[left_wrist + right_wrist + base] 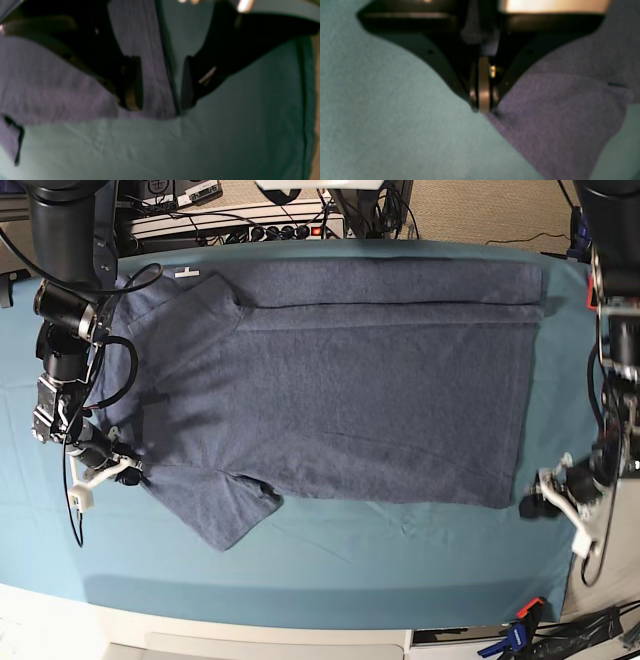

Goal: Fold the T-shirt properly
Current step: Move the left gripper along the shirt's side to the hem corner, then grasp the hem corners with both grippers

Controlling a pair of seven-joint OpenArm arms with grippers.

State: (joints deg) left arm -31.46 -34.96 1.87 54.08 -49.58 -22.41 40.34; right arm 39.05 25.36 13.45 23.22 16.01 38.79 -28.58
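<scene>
The slate blue-grey T-shirt [340, 390] lies spread flat on the teal table cloth [330, 560], plain side up, with its far edge folded over in a band. My right gripper [118, 470] is at the shirt's left edge, above the near sleeve [225, 515]. In the right wrist view this gripper [483, 110] is shut, with a bunch of shirt fabric [480, 35] caught between its jaws. My left gripper [537, 505] is above the near right hem corner. In the left wrist view it [160, 107] is open and straddles the shirt's corner [152, 100].
The teal cloth's edge [303, 100] runs close on the left gripper's outer side. Cables and a power strip [250, 225] lie behind the table. Blue and orange clamps [520, 630] sit at the near right corner. Bare teal cloth stretches along the front.
</scene>
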